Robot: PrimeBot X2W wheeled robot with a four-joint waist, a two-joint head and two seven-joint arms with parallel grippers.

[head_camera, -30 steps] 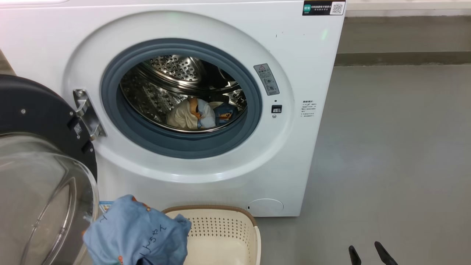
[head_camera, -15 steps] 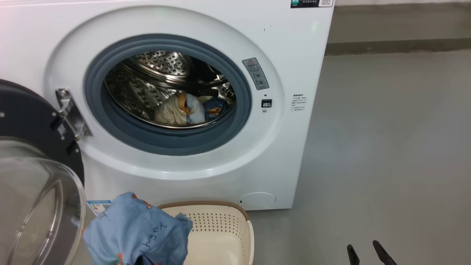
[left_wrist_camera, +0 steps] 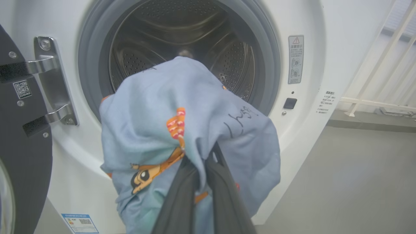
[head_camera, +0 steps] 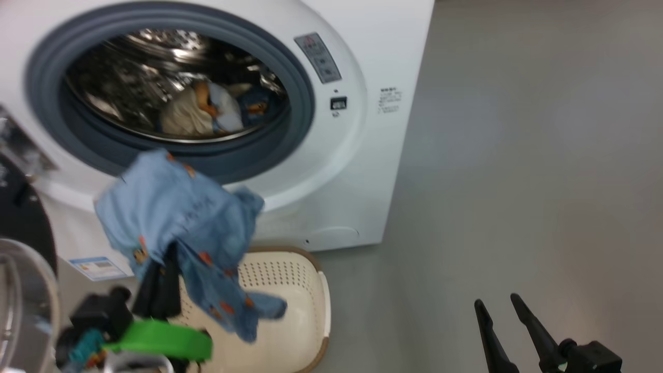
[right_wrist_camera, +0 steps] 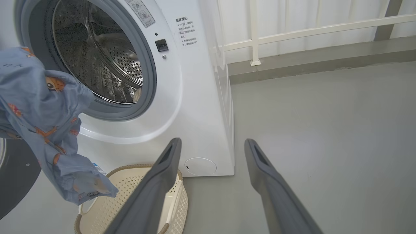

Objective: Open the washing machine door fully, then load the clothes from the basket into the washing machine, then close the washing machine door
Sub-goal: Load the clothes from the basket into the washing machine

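The washing machine door (head_camera: pixel 18 223) stands swung open off the left side of the washing machine (head_camera: pixel 383 46). It hangs on a metal hinge (left_wrist_camera: pixel 52 81), with its black inner face and clear glass bowl turned away from the opening. A small blue label (head_camera: pixel 96 267) sits at the machine's lower left corner. In front of the machine's opening, about level with the lower rim, the left gripper (left_wrist_camera: pixel 203 162) is clamped on a light-blue garment (head_camera: pixel 176 217) with orange-brown motifs. The cloth drapes over both dark fingers (left_wrist_camera: pixel 224 198) and covers their tips, and one end trails down. Below it the basket (head_camera: pixel 311 264) sits on the floor just in front of the machine's base, beneath the opening, cream with a brown rim. Inside the machine, within the grey gasket (head_camera: pixel 295 129), more clothes (head_camera: pixel 202 111) lie at the bottom of the steel drum (right_wrist_camera: pixel 107 65): a cream-beige piece with blue and orange beside it, blurred in the head view. On the machine's front to the right of the opening are a grey warning sticker (head_camera: pixel 317 58) and a small dark latch socket (head_camera: pixel 338 103). Well off to the machine's right, over bare grey floor (head_camera: pixel 518 181), the right gripper (head_camera: pixel 495 299) has its fingers spread wide apart with nothing between them. Beyond the machine's right side a white railing (right_wrist_camera: pixel 292 29) runs along the wall.
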